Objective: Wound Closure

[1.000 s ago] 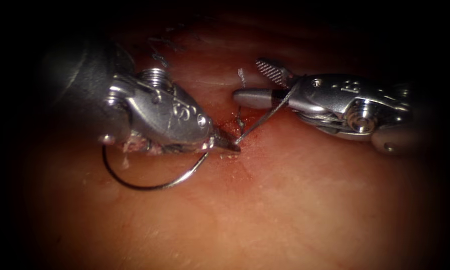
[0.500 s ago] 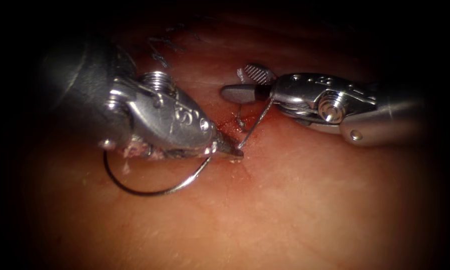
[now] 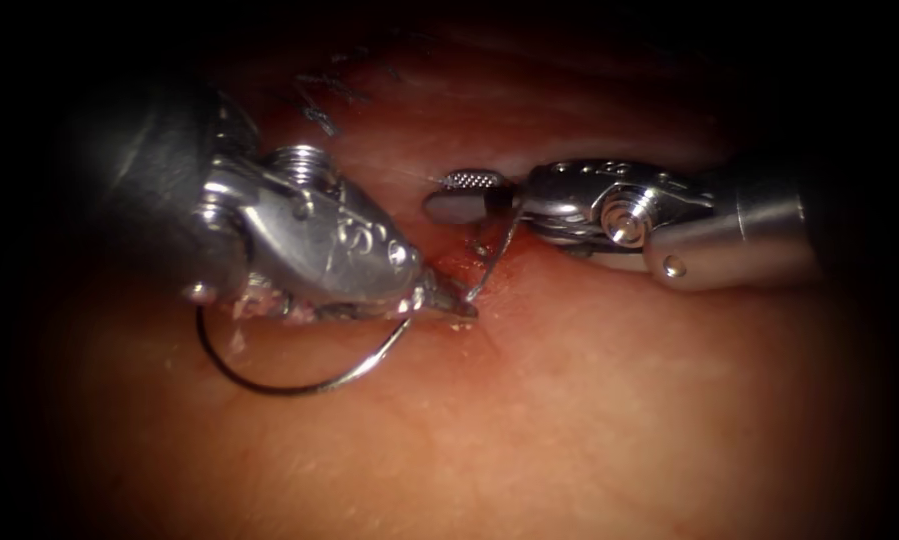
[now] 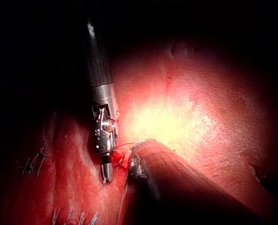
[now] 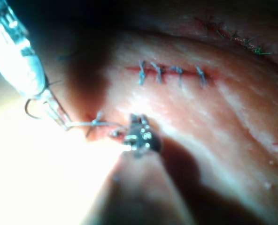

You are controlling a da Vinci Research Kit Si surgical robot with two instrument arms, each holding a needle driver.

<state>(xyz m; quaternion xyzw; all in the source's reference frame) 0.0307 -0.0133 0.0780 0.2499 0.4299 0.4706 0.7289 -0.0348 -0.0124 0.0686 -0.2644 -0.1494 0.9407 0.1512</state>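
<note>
Here, left tool (image 3: 447, 300) clamps needle (image 3: 299, 385) — right tool (image 3: 469, 195) agape around thread (image 3: 491, 260), bare tissue (image 3: 589, 420) below.

The endoscope looks down from above and in front, very close on the tissue (image 3: 589, 400). Each wrist view looks along its own shaft. All three share the cut (image 3: 474, 250).

Curved needle (image 3: 299, 385) lies outside the tissue (image 3: 589, 400) (left of cut).

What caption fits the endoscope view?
Left tool grips thread at the cut; right tool holds it too; needle lies free on tissue.
</note>
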